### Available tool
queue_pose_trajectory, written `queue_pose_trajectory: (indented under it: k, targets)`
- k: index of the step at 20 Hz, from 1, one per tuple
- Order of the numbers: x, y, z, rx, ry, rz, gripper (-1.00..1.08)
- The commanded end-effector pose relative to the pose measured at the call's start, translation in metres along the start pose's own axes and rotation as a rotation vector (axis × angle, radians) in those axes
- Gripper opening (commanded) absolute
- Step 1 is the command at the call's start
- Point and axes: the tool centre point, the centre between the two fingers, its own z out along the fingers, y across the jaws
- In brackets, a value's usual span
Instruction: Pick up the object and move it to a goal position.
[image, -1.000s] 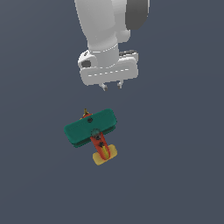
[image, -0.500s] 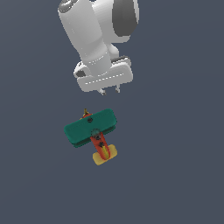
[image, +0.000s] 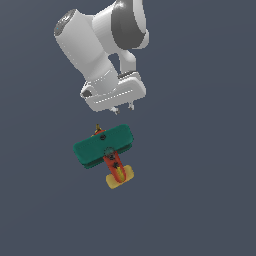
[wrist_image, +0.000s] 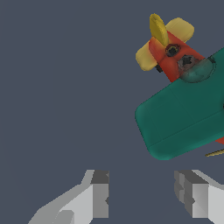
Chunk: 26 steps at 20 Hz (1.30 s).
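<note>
The object (image: 104, 148) is a small toy biplane with broad teal-green wings, a red-orange fuselage and a yellow tail, lying on the dark grey floor in the middle of the exterior view. My gripper (image: 123, 108) hangs above and just behind its nose, apart from it, tilted with the white arm leaning toward the exterior view's left. In the wrist view the object (wrist_image: 183, 116) lies off to one side of the gripper (wrist_image: 141, 192), whose two fingers stand apart, open, with only bare floor between them.
The flat dark grey floor (image: 200, 200) stretches all around the plane. No other object or goal marker shows in either view.
The arm has swung and tilted, its upper body leaning toward the exterior view's left, while the gripper has dropped slightly closer to the plane. The plane has not moved.
</note>
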Motion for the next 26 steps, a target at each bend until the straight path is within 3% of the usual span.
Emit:
queue_pose_trajectory:
  k: [1, 26]
  targets:
    - [0.002, 0.004, 0.003, 0.034, 0.005, 0.011, 0.28]
    - [0.028, 0.046, 0.02, 0.344, 0.119, 0.127, 0.28]
